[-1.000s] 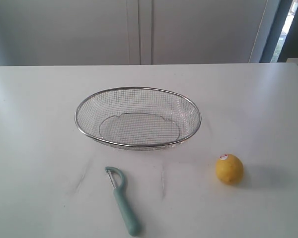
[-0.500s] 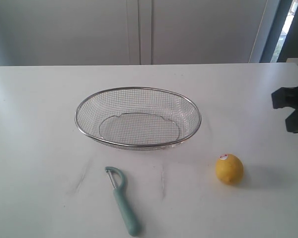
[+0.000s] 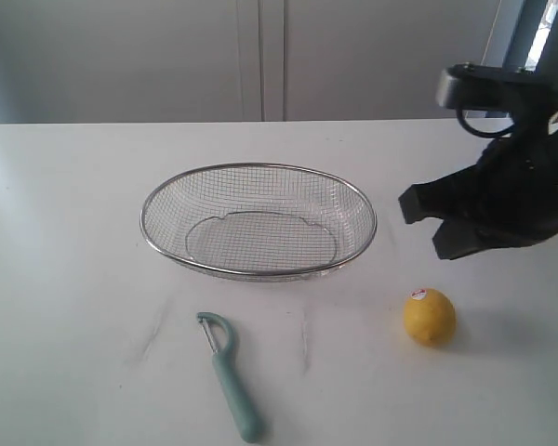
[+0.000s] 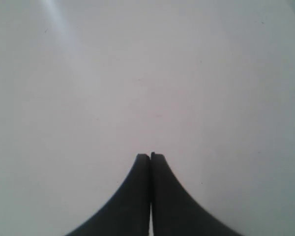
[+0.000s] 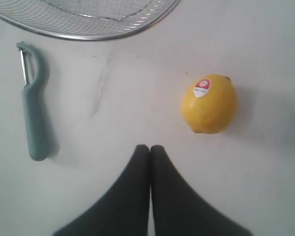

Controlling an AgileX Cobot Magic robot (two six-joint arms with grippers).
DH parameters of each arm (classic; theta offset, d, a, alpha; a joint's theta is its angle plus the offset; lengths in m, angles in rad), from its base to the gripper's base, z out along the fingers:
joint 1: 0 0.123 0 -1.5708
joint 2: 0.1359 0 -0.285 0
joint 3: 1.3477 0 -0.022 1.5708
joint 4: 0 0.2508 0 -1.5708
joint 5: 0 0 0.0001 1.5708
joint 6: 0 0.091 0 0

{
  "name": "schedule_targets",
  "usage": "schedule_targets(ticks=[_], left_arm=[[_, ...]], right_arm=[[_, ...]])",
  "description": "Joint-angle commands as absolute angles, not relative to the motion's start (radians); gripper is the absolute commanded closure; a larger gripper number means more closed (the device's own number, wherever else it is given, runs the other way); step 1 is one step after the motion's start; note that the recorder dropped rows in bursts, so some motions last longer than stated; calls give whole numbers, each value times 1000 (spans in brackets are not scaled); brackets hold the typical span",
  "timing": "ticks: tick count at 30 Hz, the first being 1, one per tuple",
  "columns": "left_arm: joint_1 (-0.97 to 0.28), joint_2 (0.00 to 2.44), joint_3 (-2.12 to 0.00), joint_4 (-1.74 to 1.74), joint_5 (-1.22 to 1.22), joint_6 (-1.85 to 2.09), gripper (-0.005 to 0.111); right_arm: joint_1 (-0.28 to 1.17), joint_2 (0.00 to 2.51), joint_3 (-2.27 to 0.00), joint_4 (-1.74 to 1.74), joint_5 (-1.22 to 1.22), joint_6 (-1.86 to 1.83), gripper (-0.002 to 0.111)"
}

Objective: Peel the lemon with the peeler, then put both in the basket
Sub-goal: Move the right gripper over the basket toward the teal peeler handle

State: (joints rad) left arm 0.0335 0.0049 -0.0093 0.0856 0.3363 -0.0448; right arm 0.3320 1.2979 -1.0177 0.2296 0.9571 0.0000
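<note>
The move we judge to come first turns on where the lemon (image 3: 430,317) lies from the right gripper (image 3: 426,228). In the exterior view that gripper hovers above the table (image 3: 74,232), between the right end of the basket (image 3: 260,165) and the lemon, with the fruit just beyond its tips on the side toward the near edge. The right wrist view shows the lemon ahead of the jaws and a little off their centre line. Those jaws are pressed together and hold nothing, so we judge they must part before any grasp. The left gripper (image 4: 150,156) is out of the exterior view. Its own camera shows its jaws together as well, with only bare tabletop beyond them, so the right arm is plainly the nearer to the lemon. The lemon sits on the table, well apart from the basket. It is small, rounded and bright yellow, unpeeled, with a red-and-white sticker on its upper side. The peeler (image 3: 231,376) lies flat to the lemon's left in the exterior view. Its long axis runs from its metal blade head, nearest the basket, to the pale teal handle toward the near edge. The basket holds nothing.
</note>
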Motion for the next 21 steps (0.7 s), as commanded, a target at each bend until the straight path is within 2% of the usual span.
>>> schedule_targets(ticks=[1, 21], left_arm=[[38, 0, 0, 84, 353, -48, 107], [38, 0, 0, 84, 353, -48, 107]], right_arm=[[412, 1353, -1064, 233, 943, 27, 108], [738, 1597, -1226, 232, 933, 57, 108]])
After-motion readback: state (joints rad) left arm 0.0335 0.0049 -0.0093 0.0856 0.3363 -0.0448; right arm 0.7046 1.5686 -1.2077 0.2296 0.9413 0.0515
